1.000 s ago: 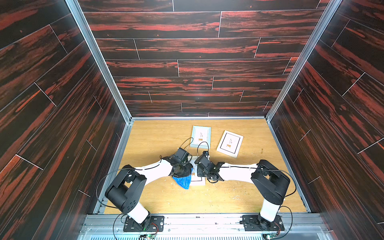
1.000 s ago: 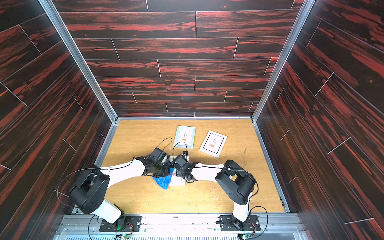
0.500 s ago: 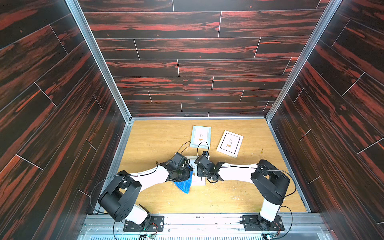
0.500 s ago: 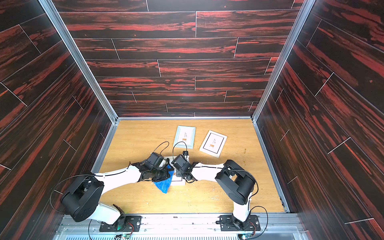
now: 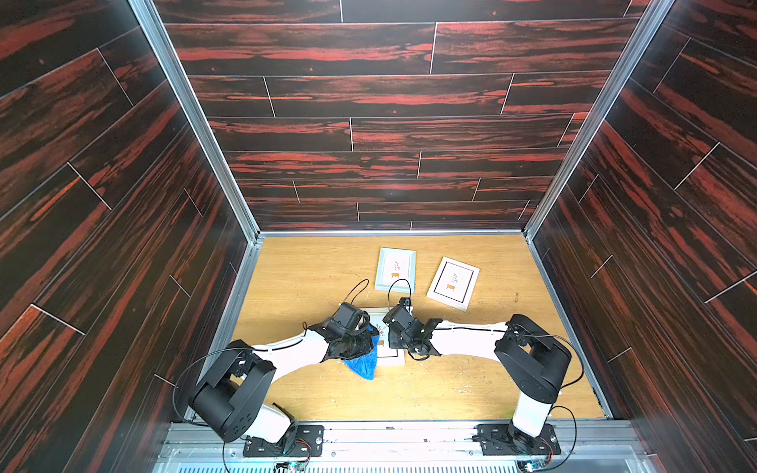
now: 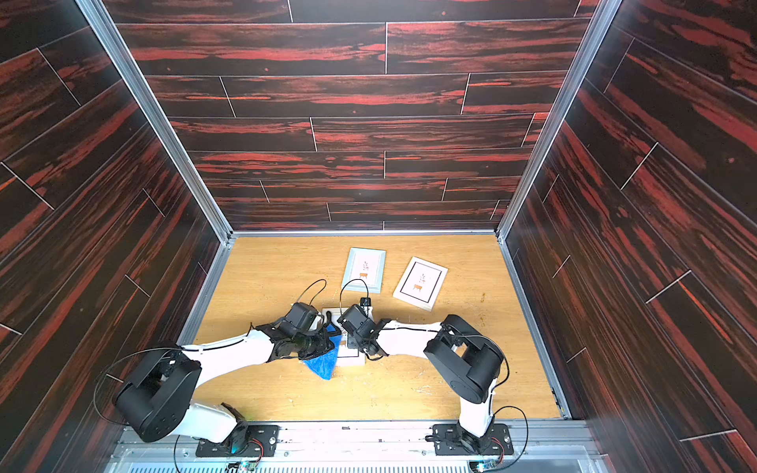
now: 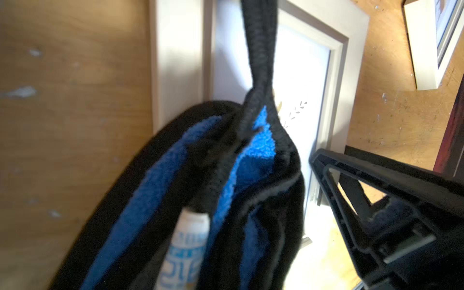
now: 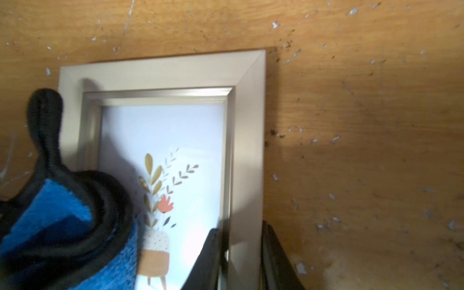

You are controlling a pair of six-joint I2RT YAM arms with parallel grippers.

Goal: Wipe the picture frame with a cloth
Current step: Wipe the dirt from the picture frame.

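- Left gripper (image 5: 357, 343) is pressed together on the bunched blue cloth (image 5: 363, 364). Its jaws are buried in the folds, so the wad serves as a pad under the wrist, not as a loose sheet.
- Right gripper (image 8: 241, 241) pinches one side rail of the silver picture frame (image 8: 175, 72). One jaw is inside the rail, over the glass (image 8: 163, 130), and the other is outside it, over the wooden table (image 8: 364, 125). The likely purpose is to pin the frame so that rubbing cannot push it across the table.
- The picture frame lies flat and face up directly beneath both grippers. Its short end rail is ahead of the right gripper's fingertips.
- The cloth sits over the side of the frame nearest the left gripper. I cannot tell whether it touches the glass or hangs just above it.
- A blue corner of the cloth trails out from under the left gripper toward the robot's base and onto the table. It shows in both top views.
- From the right gripper, the cloth is just beside it across the glass and apart from the pinched rail. The cloth's black corner loop (image 8: 45, 113) reaches over the opposite rail.
- The glass next to the right gripper shows bare. Wiping seems to be under way, with that side probably left to cover.
- A pale blue frame (image 5: 395, 270) and a black-bordered frame (image 5: 452, 283) lie well beyond both grippers, and neither gripper touches them.
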